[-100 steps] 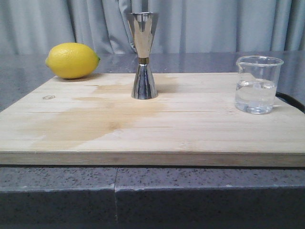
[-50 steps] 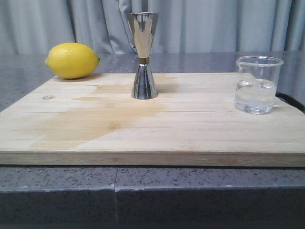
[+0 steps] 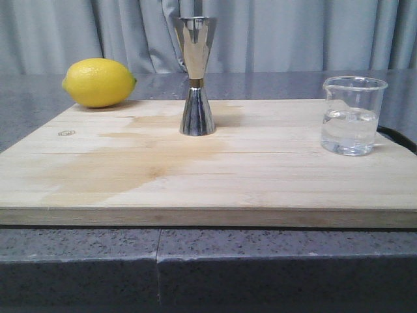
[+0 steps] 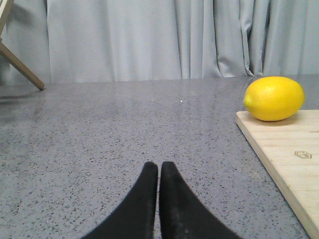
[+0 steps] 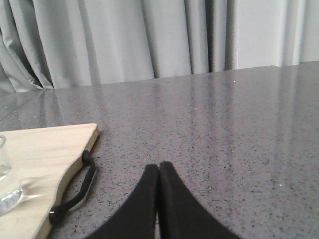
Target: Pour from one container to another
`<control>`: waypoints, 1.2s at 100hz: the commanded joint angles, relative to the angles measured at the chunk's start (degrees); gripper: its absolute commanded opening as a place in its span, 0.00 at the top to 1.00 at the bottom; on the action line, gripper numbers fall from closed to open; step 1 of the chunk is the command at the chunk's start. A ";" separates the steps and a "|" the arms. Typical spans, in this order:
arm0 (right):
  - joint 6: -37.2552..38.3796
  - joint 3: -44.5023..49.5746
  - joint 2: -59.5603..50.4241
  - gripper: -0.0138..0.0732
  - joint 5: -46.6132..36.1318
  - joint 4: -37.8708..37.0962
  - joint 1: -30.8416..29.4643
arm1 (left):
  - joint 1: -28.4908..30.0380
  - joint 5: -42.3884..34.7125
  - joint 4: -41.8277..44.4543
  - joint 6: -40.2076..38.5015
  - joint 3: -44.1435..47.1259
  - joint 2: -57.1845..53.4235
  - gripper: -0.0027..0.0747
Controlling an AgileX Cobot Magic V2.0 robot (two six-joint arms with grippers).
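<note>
A clear glass beaker [image 3: 352, 116] about half full of clear liquid stands at the right end of the wooden board [image 3: 208, 176]; only its edge [image 5: 6, 186] shows in the right wrist view. The steel hourglass jigger [image 3: 196, 76] with a brass band stands upright at the board's back middle. My left gripper [image 4: 159, 167] is shut, empty, over the grey counter left of the board. Over the counter on the board's right side, my right gripper [image 5: 158, 168] is shut and empty too. Neither gripper shows in the front view.
A yellow lemon [image 3: 99, 83] lies at the board's back left corner, also in the left wrist view [image 4: 274, 98]. A black cord loop [image 5: 75, 191] hangs from the board's right edge. Grey curtains close the back. A wooden leg [image 4: 20, 64] stands far left.
</note>
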 commanded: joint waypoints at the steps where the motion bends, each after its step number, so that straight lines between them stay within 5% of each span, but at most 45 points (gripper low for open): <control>1: -0.22 0.90 -1.31 0.92 -5.08 -0.38 -0.37 | -0.42 -5.47 -0.04 0.11 0.28 -1.45 0.99; 60: -0.22 0.90 -1.31 0.92 -4.75 -0.38 -0.37 | -0.42 -5.55 -1.40 0.11 0.28 -1.45 0.99; 85: -0.22 -0.94 -1.31 0.92 -7.82 6.29 -0.37 | -0.42 -11.11 -19.64 -2.93 -1.94 -1.35 0.99; 120: -0.22 -22.77 6.53 0.92 14.46 7.44 -0.37 | -0.42 13.68 -22.36 0.31 -27.58 11.05 0.99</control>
